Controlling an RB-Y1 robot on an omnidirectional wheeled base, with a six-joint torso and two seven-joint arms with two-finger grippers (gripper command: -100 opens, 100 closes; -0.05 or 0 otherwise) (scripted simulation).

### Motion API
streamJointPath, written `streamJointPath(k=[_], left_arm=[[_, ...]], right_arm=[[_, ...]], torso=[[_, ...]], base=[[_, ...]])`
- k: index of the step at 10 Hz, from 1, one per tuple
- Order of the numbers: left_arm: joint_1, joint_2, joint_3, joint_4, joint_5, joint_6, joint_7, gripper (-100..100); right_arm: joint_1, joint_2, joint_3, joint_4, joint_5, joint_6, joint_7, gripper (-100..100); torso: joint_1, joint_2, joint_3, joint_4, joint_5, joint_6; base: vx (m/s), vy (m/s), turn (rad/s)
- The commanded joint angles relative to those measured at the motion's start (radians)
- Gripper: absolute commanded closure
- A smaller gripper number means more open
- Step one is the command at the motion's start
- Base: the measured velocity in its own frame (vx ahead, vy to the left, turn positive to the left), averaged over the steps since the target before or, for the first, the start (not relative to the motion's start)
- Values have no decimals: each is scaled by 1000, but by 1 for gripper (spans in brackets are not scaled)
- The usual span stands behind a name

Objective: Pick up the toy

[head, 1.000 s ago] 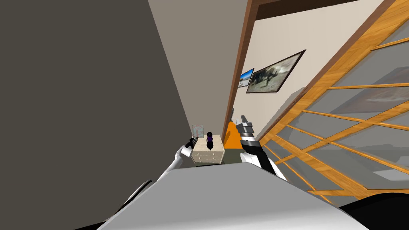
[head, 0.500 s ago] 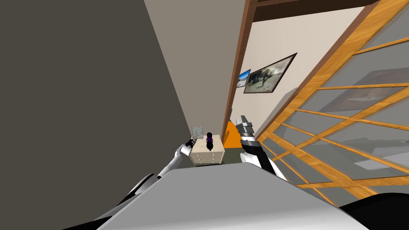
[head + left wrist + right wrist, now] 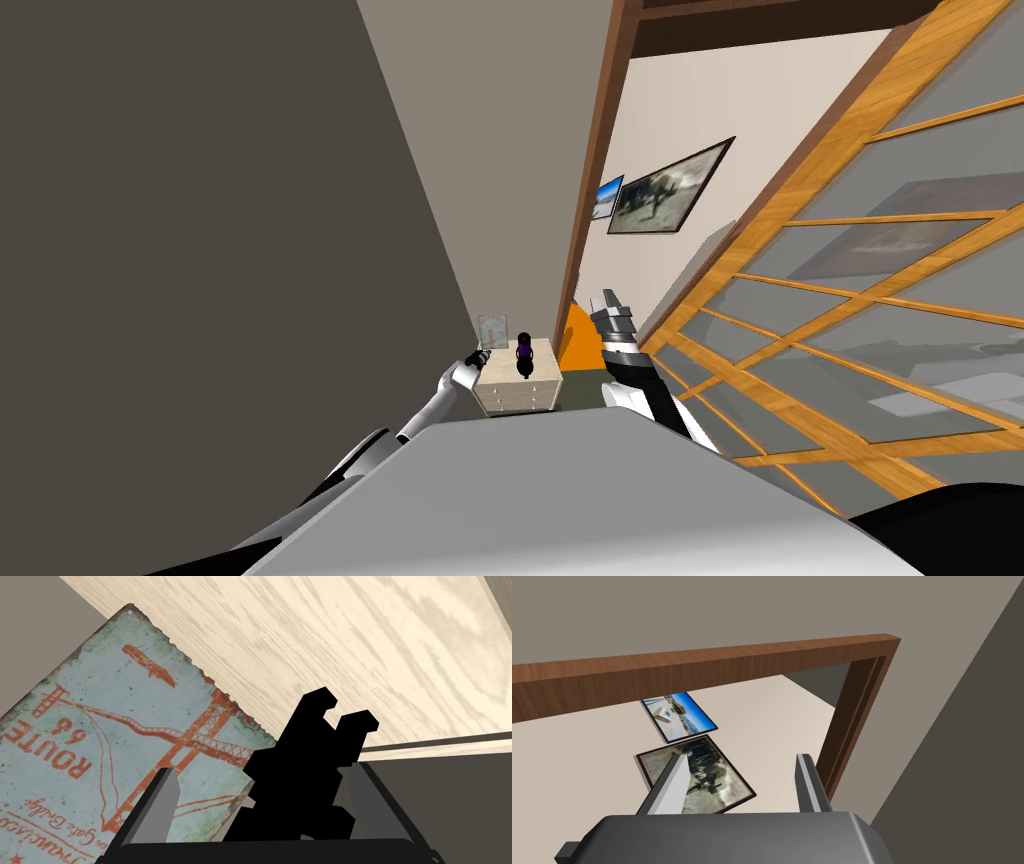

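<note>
Toy (image 3: 523,352) black-purple, upright on pale wood dresser (image 3: 520,393) by grey wall (image 3: 200,250); left tool (image 3: 262,771) apart, right tool (image 3: 742,757) apart.

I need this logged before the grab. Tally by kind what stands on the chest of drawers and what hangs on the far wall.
Toy: 1, black and purple, on the chest of drawers
Sign: 1, at the back of the chest's top
Framed pictures: 2, the small blue picture and the large grey picture
Total: 4
</note>
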State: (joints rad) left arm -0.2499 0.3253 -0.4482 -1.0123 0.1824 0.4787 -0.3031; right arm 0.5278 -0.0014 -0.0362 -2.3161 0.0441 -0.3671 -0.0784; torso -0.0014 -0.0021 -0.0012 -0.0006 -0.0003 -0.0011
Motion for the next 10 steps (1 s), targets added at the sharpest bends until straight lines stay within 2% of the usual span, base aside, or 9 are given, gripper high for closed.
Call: streamJointPath(k=[1,2,3,4,8,9,10], left_arm=[[5,-11,8,28,-14,-29,4,-100],[9,-19,15,50,-25,-51,6,-100],[3,-17,11,45,-19,-38,4,-100],[3,-18,12,48,-20,-43,5,100],[3,-18,12,47,-20,-44,5,100],[3,-18,12,47,-20,-43,5,0],[2,-6,4,12,-8,-15,2,100]], right_arm=[[0,0,0,0,0,0,0,0],[0,0,0,0,0,0,0,0],[0,0,0,0,0,0,0,0],[0,0,0,0,0,0,0,0],[0,0,0,0,0,0,0,0],[0,0,0,0,0,0,0,0],[0,0,0,0,0,0,0,0]], torso=[[0,0,0,0,0,0],[1,0,0,0,0,0],[2,0,0,0,0,0],[1,1,1,0,0,0],[0,2,1,0,0,0],[0,2,1,0,0,0],[0,2,1,0,0,0]], base=[[45,9,-68],[19,29,-83],[6,11,-25],[0,0,0],[0,0,0],[0,0,0],[-17,-23,71]])
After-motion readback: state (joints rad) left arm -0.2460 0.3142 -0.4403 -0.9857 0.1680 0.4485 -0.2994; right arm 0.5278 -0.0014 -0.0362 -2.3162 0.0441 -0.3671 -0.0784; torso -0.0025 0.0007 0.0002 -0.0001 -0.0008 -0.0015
